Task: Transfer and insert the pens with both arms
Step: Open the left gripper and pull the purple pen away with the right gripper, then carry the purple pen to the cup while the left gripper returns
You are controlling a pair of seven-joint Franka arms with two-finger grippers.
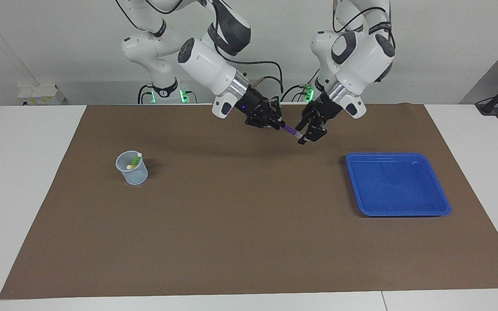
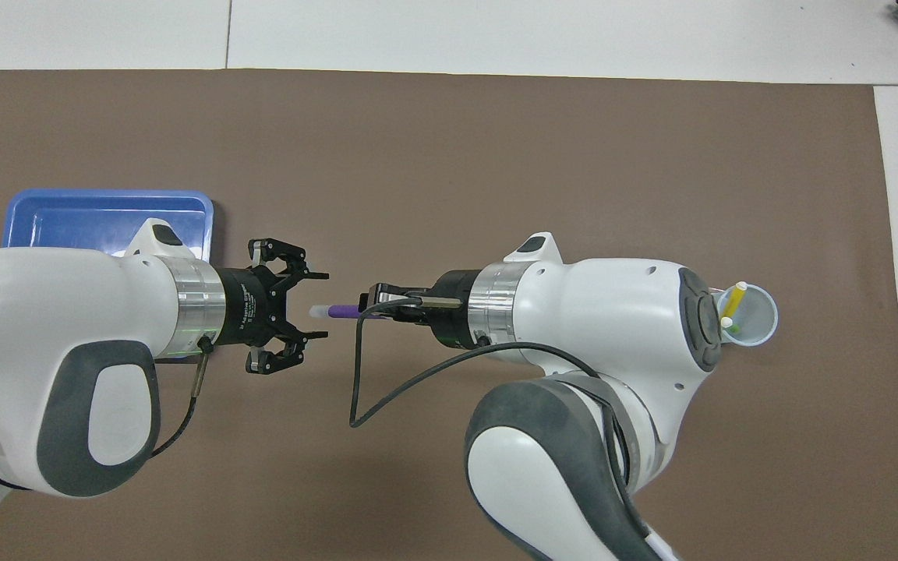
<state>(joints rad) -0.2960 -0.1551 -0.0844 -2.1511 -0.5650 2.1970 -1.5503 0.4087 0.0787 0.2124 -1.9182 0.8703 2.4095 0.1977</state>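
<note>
Over the brown mat point(image 1: 240, 224) in mid-air, my right gripper point(image 1: 279, 124) point(image 2: 371, 306) is shut on the purple pen point(image 1: 291, 129) point(image 2: 337, 310). The pen points toward my left gripper point(image 1: 303, 133) point(image 2: 323, 305), which is open. Its fingers stand on either side of the pen's pale end without gripping it. A pale blue cup point(image 1: 133, 172) point(image 2: 761, 319) stands at the right arm's end of the table. A yellow pen point(image 2: 734, 300) and a green pen point(image 1: 135, 161) stand inside it.
A blue tray point(image 1: 441, 203) point(image 2: 106, 204) lies at the left arm's end of the mat with nothing in it. White tabletop borders the mat on three sides. Two small arm bases with green lights point(image 1: 183, 96) stand at the robots' edge.
</note>
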